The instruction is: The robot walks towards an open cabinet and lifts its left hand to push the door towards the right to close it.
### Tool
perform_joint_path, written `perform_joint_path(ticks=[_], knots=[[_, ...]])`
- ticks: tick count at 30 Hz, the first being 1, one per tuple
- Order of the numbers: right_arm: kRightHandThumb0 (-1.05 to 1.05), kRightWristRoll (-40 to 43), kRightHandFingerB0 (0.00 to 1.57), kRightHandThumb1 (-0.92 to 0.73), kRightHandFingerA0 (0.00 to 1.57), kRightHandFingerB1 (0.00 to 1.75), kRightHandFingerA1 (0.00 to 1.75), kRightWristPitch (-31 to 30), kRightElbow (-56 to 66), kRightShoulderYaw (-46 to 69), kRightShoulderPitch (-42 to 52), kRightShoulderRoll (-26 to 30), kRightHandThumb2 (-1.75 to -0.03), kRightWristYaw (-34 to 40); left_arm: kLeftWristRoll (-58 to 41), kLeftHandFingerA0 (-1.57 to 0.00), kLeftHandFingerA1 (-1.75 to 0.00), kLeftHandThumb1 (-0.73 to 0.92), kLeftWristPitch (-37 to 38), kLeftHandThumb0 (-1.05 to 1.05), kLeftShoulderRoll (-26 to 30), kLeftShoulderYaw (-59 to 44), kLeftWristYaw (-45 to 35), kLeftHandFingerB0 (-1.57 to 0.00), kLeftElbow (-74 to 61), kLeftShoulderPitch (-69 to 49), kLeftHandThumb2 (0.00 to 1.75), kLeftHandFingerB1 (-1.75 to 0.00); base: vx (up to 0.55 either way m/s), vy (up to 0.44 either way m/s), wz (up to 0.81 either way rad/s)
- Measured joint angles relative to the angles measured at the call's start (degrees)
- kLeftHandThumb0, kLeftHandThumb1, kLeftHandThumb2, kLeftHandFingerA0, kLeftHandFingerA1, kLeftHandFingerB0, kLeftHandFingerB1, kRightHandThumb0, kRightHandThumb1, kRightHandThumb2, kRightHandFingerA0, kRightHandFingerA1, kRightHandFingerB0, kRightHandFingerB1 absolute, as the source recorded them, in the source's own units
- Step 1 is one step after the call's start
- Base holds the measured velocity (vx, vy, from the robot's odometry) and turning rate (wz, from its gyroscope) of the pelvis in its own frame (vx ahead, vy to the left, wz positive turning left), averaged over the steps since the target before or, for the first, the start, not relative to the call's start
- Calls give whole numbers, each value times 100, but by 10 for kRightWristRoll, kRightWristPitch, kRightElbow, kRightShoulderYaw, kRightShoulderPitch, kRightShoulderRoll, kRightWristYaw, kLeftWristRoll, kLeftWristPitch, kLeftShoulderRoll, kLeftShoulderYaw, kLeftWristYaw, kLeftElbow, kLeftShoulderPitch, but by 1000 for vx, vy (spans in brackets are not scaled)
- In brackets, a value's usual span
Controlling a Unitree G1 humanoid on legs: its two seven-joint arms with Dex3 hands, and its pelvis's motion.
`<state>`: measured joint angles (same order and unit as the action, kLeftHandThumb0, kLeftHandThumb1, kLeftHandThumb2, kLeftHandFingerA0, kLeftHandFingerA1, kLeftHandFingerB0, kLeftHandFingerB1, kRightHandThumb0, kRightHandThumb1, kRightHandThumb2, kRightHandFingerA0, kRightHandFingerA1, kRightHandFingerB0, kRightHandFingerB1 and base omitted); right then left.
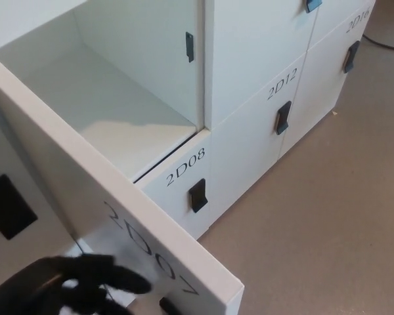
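So I'm at the reach-and-push stage of this one, door not shut yet. Starting at the left: my left hand [72,285] is down in the bottom corner, blurred, fingers spread and holding nothing, sitting right at the outer face of the open door [118,216]. Honestly I can't tell whether the fingers are actually touching the panel or just hovering in front of it, the blur eats that detail. The door itself swings out toward me from the left, its top edge running diagonally down to the lower middle, with the label 2D07 [148,252] printed on the face and a bit of dark handle [167,306] poking out at the bottom edge. Behind it is the open compartment [111,111], nothing inside as far as I can see. Further right are the closed doors 2D08 [184,167] and 2D12 [281,84], each with a dark handle, then bare floor [328,216]. My right hand isn't showing at all. Next move, I reckon: get the palm flat on the door near the free edge and sweep it rightward, following the arc so the fingers don't slide off.
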<state>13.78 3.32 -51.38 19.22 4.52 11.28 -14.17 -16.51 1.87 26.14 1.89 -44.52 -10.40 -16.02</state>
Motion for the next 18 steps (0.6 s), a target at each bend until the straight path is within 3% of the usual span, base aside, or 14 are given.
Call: perform_joint_path(ticks=[12,13,15,16,18], knots=[[-20,0,51,-66,61,43,46,0,2,-1,2,-1,-59,0,38,-72,-47,66,-34,-46,-17,103,-14,-58,53,236,59,-41,0,0,0],[-20,0,50,-67,60,42,46,0,3,-1,3,-1,-59,0,44,-64,-49,65,-36,-49,-23,112,-14,-49,70,260,60,-40,0,0,0],[-20,0,50,-67,60,42,46,0,3,-1,3,-1,-59,0,49,-64,-49,65,-37,-49,-29,118,-13,-49,85,281,60,-40,0,0,0],[-19,0,49,-68,58,42,45,0,4,-1,3,-1,-60,0,55,-36,-41,67,-38,-53,-39,128,-12,-29,111,313,59,-34,0,0,0],[-19,0,49,-68,58,42,45,0,8,-2,4,-1,-60,0,65,-36,-41,67,-40,-53,-52,138,-10,-29,149,356,59,-34,0,0,0]])
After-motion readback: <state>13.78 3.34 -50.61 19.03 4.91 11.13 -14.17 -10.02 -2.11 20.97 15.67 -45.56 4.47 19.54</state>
